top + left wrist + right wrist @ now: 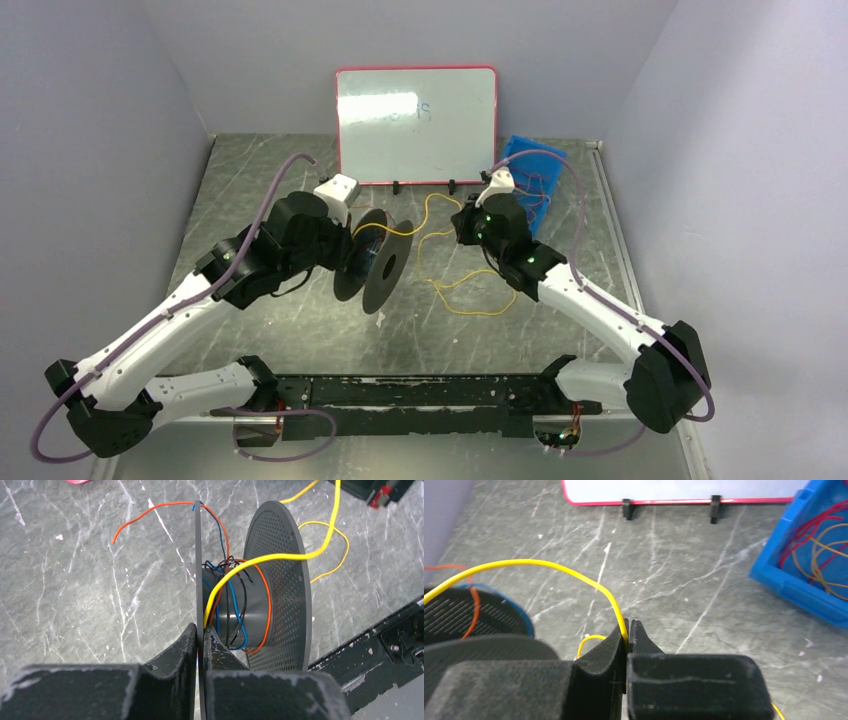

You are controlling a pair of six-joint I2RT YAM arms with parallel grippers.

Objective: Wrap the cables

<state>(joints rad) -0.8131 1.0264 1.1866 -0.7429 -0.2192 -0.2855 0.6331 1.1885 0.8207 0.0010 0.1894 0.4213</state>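
A dark grey spool (pixel 375 262) stands on edge above the table. My left gripper (pixel 200 630) is shut on the spool's thin flange (pixel 198 570). Blue, black and red-orange cables (pixel 268 605) are wound on the hub, and a red-orange end (pixel 145 514) sticks out to the left. A yellow cable (pixel 280 556) leaves the hub and arcs to the right. My right gripper (pixel 629 627) is shut on the yellow cable (pixel 549 563), just right of the spool. The rest of the yellow cable (pixel 470 300) lies in loose loops on the table.
A blue bin (pixel 794 585) holding more red and yellow cables sits at the back right. A red-framed whiteboard (pixel 415 125) stands against the back wall. A black rail (pixel 420 395) runs along the near edge between the arm bases.
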